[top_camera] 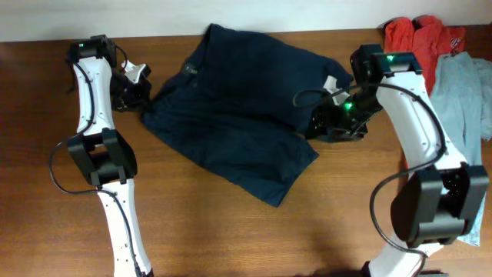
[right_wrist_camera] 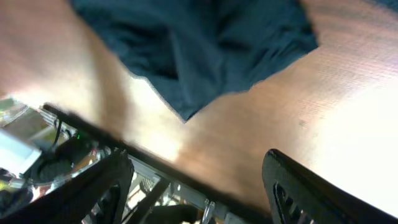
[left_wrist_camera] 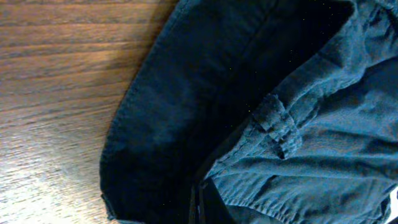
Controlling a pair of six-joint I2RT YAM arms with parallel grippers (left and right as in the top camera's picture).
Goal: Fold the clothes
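Observation:
The dark navy shorts (top_camera: 238, 115) lie spread on the wooden table at the back centre, one part lapped over another. My left gripper (top_camera: 132, 91) is at their left edge. The left wrist view is filled by the waistband and a belt loop (left_wrist_camera: 277, 124), very close. The fingers look closed together on the cloth at the bottom (left_wrist_camera: 199, 208). My right gripper (top_camera: 329, 121) is at the shorts' right edge. In the blurred right wrist view its fingers (right_wrist_camera: 196, 186) are wide apart and empty, with a corner of the shorts (right_wrist_camera: 205, 43) beyond them.
A red garment (top_camera: 419, 38) and a pale blue-grey shirt (top_camera: 461, 88) lie at the back right, behind the right arm. Bare wood (top_camera: 231, 231) fills the front of the table. The table's edge and some equipment beyond it (right_wrist_camera: 56, 155) show in the right wrist view.

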